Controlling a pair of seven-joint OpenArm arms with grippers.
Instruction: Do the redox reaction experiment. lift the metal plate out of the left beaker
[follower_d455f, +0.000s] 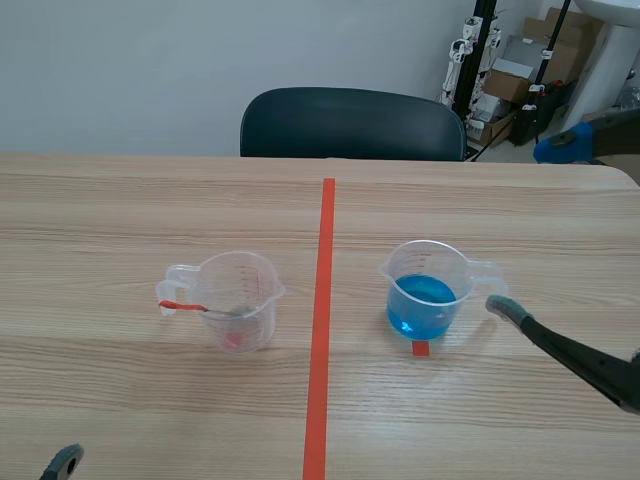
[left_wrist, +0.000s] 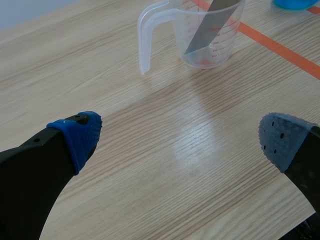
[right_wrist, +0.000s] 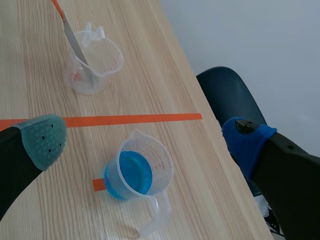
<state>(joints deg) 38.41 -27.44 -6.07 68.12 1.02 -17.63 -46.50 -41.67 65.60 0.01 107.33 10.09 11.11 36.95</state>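
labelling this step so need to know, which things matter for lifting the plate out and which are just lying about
For the job: metal plate leaning in the left beaker; left gripper, open, short of the beaker.
Lying about: right beaker with blue liquid; dark chair behind the table.

Left gripper spread wide; ahead, metal plate leans in beaker

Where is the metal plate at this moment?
In the scene view the metal plate leans inside the clear left beaker, left of the orange tape line, its red end over the rim.
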